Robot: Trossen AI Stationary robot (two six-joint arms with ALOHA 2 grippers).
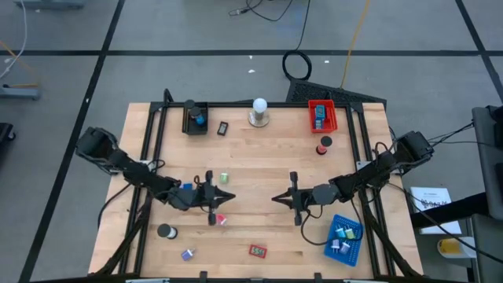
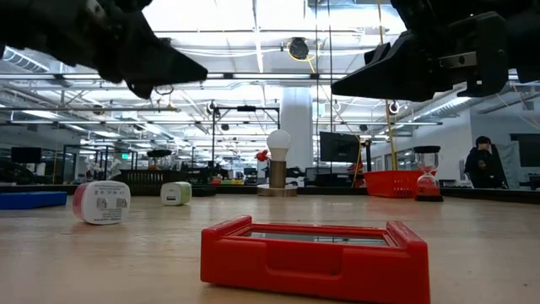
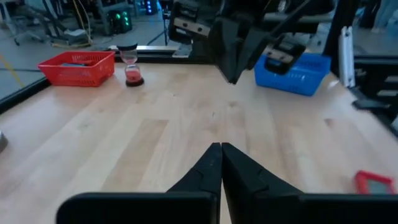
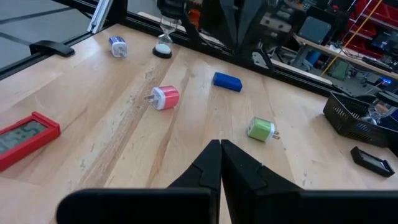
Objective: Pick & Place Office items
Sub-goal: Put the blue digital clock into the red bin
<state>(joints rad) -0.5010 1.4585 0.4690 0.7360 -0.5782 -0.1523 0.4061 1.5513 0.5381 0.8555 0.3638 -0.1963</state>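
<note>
Left gripper [image 1: 222, 196]: fingers pressed together, empty, hovering above table [image 1: 267, 169].
Nearest item: green plug [image 1: 221, 220], just below-beside, nearer than right gripper [image 1: 277, 197], likewise closed, empty.

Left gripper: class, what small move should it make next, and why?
Probably open its fingers and come down over the green plug block. The left gripper is shut with nothing in it and hangs above the table, while that block lies loose just beside it, outside any tray. The right gripper is also shut and holds nothing.
</note>
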